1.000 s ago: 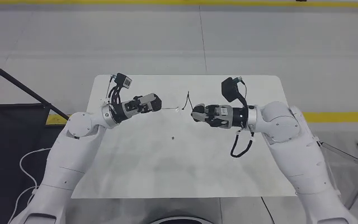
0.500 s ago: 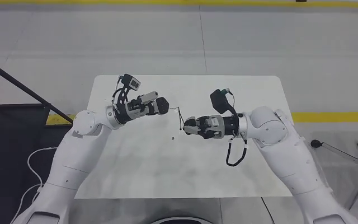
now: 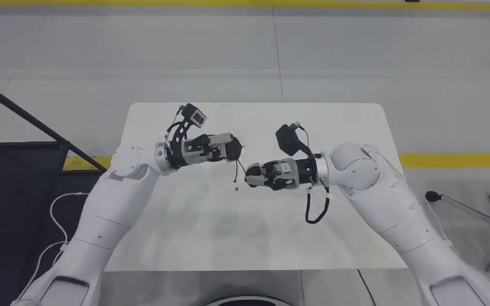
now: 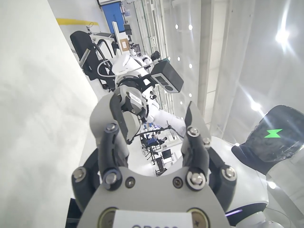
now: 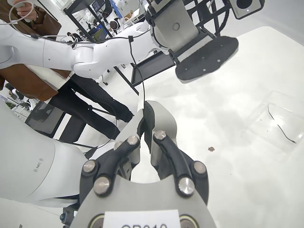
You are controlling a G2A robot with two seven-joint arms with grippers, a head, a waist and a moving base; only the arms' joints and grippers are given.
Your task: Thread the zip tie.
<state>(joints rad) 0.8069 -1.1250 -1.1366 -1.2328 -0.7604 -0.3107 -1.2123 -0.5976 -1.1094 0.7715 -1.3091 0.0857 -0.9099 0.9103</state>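
**A:** What lies closest to the robot?

**B:** A small dark speck on the white desk. It sits at about seven o'clock from the right gripper.

**A:** And that gripper's jaws?

**B:** They are pressed together on the zip tie, pinching one end. The black strap runs out from the fingertips and leans toward eleven o'clock. Its small head is partway along, at a bend, up off the desk.

**A:** Does the head reach the other arm?

**B:** It is near the left gripper, which hangs at roughly eleven o'clock from the right one, close by. Whether the strap and that gripper touch, I cannot tell.

**A:** The left jaws?

**B:** They are spread wide and grip nothing. In the left wrist view the right gripper shows through the gap between them.

**A:** Anything farther out?

**B:** In the right wrist view a clear packet lies flat on the desk, well apart from both grippers. A thin black strand lies on or in it. Whether that is another tie, I cannot tell.
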